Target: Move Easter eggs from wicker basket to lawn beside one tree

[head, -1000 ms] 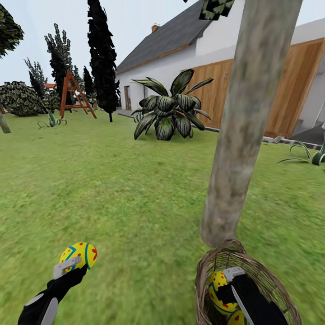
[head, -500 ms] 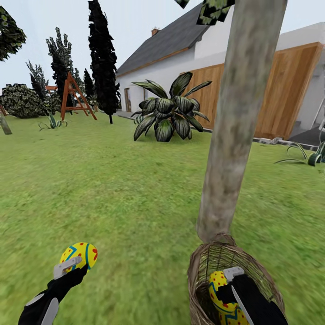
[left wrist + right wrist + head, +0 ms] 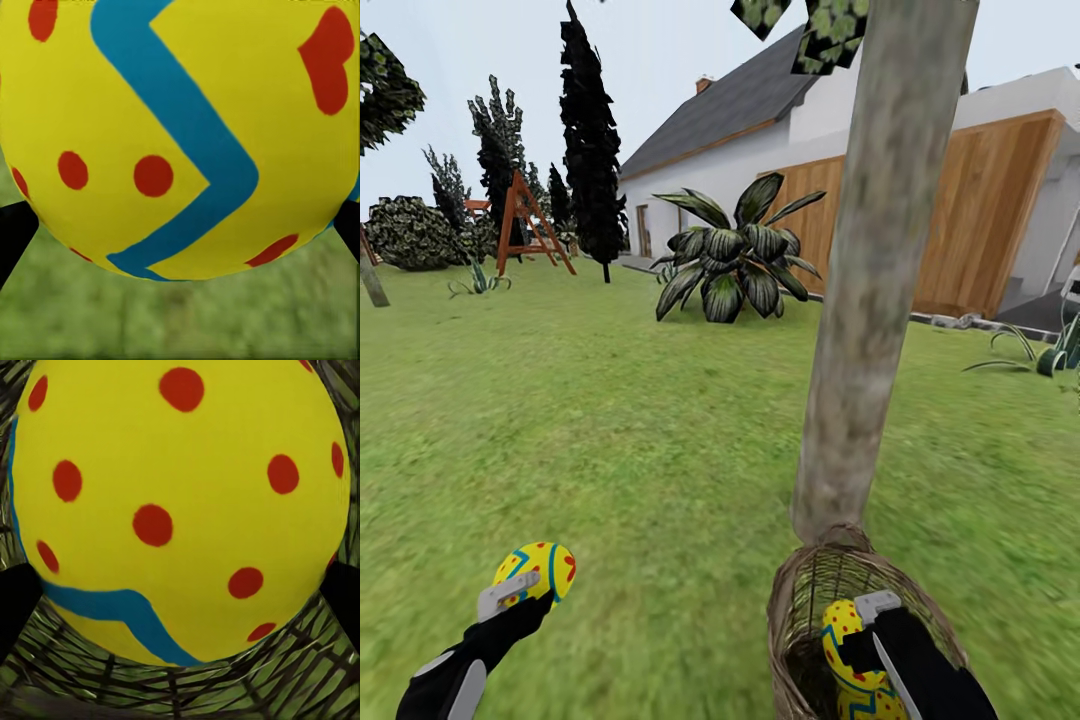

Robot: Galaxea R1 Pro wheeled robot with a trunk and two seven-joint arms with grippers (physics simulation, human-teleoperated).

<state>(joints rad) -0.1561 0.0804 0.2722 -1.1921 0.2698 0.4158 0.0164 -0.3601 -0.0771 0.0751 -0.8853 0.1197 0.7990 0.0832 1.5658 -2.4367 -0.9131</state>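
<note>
Head view looks across the lawn (image 3: 610, 420), a wide stretch of short green grass that fills most of what I can see. Beyond the tree stands the white house (image 3: 760, 140) with its grey roof, and the wood-panelled garage (image 3: 980, 210) sits just behind the trunk on the right. The tree (image 3: 870, 300) itself rises close in front, a thick mottled grey-brown trunk leaning slightly, with a few dark leaves at the very top. Well to the left of the tree stands a tall black cypress (image 3: 590, 140), and further left of that a red-brown wooden frame (image 3: 525, 225). Between the cypress and the tree grows a broad-leaved plant (image 3: 735, 260), well behind the trunk.

Right at the foot of the tree, touching or almost touching its base on the near side, sits the wicker basket (image 3: 800, 600), brown and woven. The right pincer (image 3: 860, 635) reaches down into it and is pinching an Easter egg (image 3: 840, 625) inside; another egg (image 3: 855, 705) shows lower in the basket beneath it. Right wrist view shows that gripped egg (image 3: 180, 502) up close, yellow with red dots and a blue band, against the woven wall (image 3: 285, 682).

Well left of the tree, above the grass, the left pincer (image 3: 525, 590) pinches a third egg (image 3: 540, 565). Left wrist view shows that egg (image 3: 180, 135) with blurred grass (image 3: 180, 322) behind it.
</note>
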